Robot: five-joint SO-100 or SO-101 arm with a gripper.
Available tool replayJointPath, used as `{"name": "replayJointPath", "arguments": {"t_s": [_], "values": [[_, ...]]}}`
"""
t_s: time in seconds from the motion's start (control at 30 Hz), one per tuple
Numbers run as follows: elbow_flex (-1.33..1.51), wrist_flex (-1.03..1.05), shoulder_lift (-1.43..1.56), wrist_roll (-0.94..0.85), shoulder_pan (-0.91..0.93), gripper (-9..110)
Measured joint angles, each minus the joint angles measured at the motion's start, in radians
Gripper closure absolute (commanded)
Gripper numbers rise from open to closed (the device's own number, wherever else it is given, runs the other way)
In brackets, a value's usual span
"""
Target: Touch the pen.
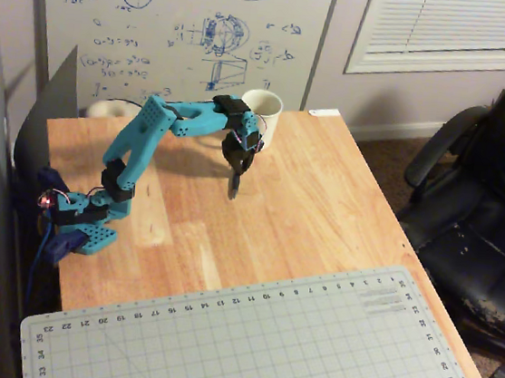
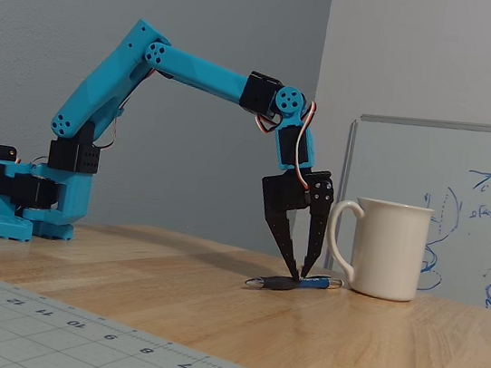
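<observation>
- A light wooden butcher-block tabletop (image 1: 325, 188) fills the middle of the high fixed view and serves as the landmark here.
- A white dry-erase whiteboard covered in blue marker sketches (image 1: 180, 26) leans against the wall behind the tabletop's far edge; in the low fixed view it stands at the right (image 2: 489, 209).
- A window with closed white slatted blinds (image 1: 453, 29) sits in the wall beyond the tabletop's far right corner.
- A black leather office chair (image 1: 483, 206) stands right of the tabletop, on brown carpet (image 1: 393, 155).
- A grey-green gridded cutting mat (image 1: 244, 343) covers the tabletop's near end.
- A plain grey-blue wall (image 2: 205, 14) rises behind the tabletop in the low view.
</observation>
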Motion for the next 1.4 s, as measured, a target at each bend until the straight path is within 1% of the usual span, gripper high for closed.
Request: {"name": "replayJointPath", "arguments": {"t_s": [0.07,0.13,0.2,0.3,0.47,0.5,0.7,0.77,0.87,1.4], "values": [[0.002,0.006,0.0,0.0,0.0,101],[0.074,0.066,0.061,0.071,0.0,101],[0.273,0.107,0.21,0.118,-0.003,101],[0.692,0.132,0.483,0.146,-0.002,101],[1.47,0.14,1.015,0.155,0.0,101],[1.562,0.133,1.169,0.155,-0.003,101],[1.792,0.132,2.031,0.155,-0.003,101],[1.852,0.144,2.218,0.155,-0.003,101],[1.881,0.146,2.296,0.155,-0.003,101],[1.882,0.146,2.301,0.155,-0.003,101]]}}
